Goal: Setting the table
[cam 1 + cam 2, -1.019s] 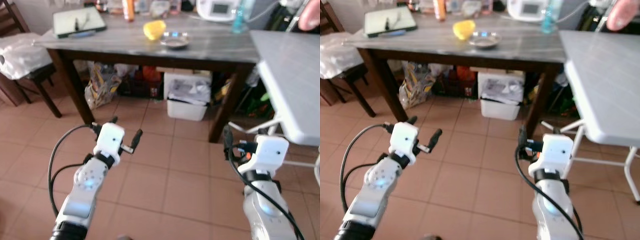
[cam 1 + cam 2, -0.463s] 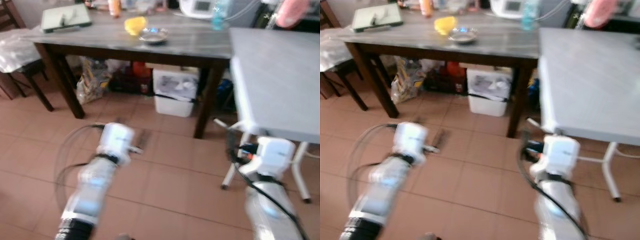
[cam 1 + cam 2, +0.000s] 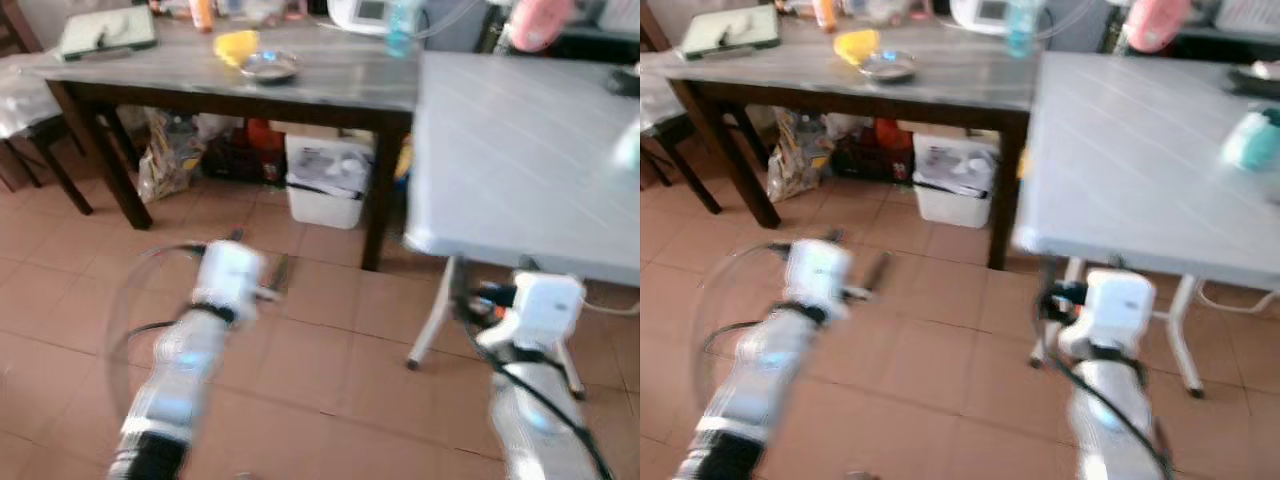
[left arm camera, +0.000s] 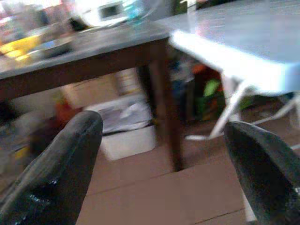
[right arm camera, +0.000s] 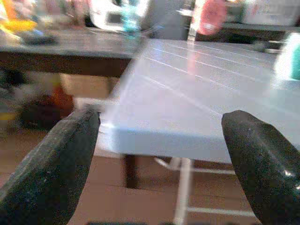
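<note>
Terracotta floor tiles run under two tables. Nearest is the white table, a pale folding top with faint moulded lines and thin white metal legs; it is the surface being set. On its far right part lie a blurred teal object and a dark, flat thing beyond it; what they are I cannot tell. A pink rounded item stands past the far edge.

Left of the white table and just beside it stands a dark wood table with a grey, streaked top. On it sit a shallow metal dish, contents unclear, with a yellow bowl-like object touching or just beside it, a green tray at the far left, a clear blue bottle and a white appliance. Under that table are a white plastic bin with crumpled paper or plastic on top, and a bag.

The left arm hangs in front of the dark wood table and the right in front of the white table, both above the floor. The left gripper is blurred in the eye views, fingers spread wide and holding nothing. The right gripper points at the near edge of the white table, fingers likewise wide and empty.
</note>
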Motion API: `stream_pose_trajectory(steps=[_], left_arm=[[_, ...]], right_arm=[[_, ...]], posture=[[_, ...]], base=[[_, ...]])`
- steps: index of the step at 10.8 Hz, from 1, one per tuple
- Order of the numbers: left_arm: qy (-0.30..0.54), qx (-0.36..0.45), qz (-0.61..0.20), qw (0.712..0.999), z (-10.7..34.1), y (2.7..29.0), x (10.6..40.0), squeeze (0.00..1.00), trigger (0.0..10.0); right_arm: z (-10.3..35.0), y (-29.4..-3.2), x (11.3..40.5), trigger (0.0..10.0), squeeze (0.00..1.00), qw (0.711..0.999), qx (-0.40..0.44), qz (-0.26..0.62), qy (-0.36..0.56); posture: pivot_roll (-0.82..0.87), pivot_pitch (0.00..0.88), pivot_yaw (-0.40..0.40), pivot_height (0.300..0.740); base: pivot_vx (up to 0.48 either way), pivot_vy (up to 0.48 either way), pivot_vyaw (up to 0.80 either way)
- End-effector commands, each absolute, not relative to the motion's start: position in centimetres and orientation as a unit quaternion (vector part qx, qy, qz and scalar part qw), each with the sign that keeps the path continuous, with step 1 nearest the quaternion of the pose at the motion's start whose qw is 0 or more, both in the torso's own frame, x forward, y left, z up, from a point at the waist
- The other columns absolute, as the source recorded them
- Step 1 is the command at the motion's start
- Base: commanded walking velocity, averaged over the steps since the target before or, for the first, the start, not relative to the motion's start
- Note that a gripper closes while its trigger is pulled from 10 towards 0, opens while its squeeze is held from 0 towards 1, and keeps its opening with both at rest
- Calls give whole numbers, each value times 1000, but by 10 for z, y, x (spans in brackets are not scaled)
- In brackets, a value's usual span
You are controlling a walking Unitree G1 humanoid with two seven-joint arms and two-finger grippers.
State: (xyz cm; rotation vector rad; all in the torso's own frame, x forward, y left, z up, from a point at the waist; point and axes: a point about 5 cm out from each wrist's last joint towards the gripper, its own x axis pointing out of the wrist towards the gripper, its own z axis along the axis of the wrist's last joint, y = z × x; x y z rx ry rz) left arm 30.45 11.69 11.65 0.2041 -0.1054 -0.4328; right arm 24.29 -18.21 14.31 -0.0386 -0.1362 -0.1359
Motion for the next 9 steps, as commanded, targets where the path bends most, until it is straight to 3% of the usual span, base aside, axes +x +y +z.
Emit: stream_pose_trajectory(steps=[1,9], left_arm=[[-53,112,-203,971,119,128,306,0,10000],[-56,117,-215,968,120,124,308,0,10000]], right_arm=[[145,-177,243,10000,482,995,-14,-62,-75],[148,-180,243,10000,478,994,-19,-72,-82]], posture=[[111,115,22,740],[103,119,33,740]], base=[[0,-409,0],[0,-435,0]])
